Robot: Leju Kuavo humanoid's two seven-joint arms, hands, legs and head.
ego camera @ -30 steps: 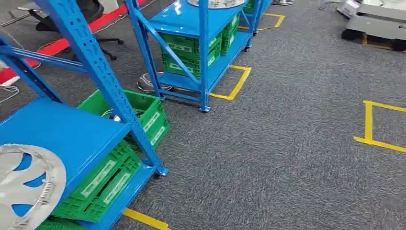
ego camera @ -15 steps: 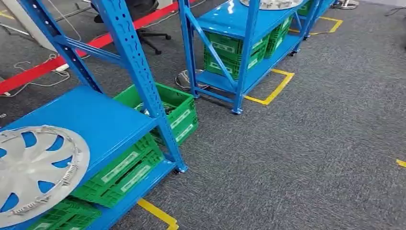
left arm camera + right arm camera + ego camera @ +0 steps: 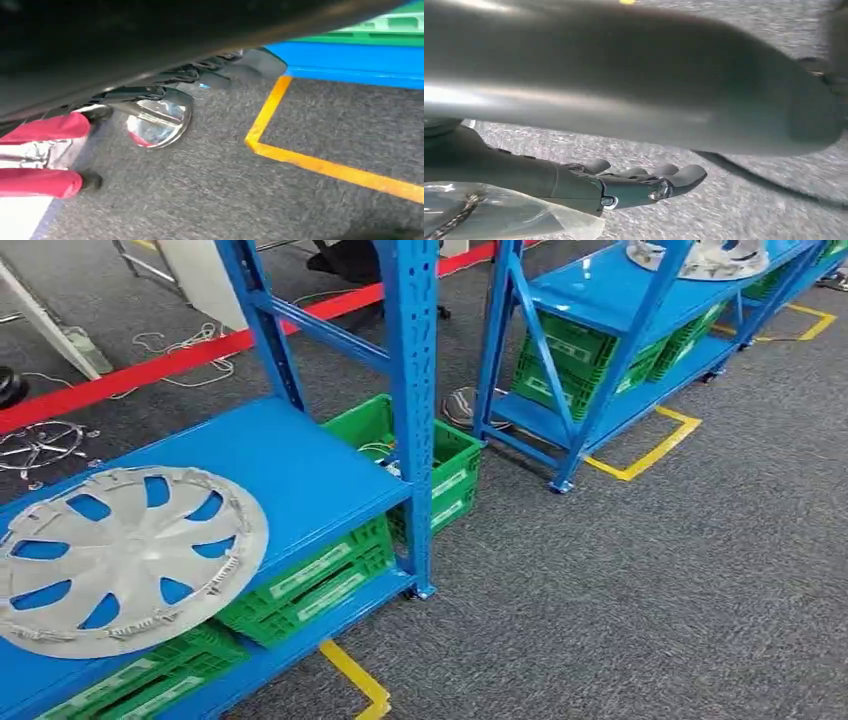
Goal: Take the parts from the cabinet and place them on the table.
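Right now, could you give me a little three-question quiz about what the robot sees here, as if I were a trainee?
1. True or false: the silver wheel cover lies flat on the near blue rack's shelf.
2. What colour are the crates under that shelf? A) red B) green C) grey
3. Fill in: the lines taped on the grey carpet are ____.

Key: 1 true. 2 B, green. 3 yellow; one piece runs by the near rack's foot, another by the far rack.
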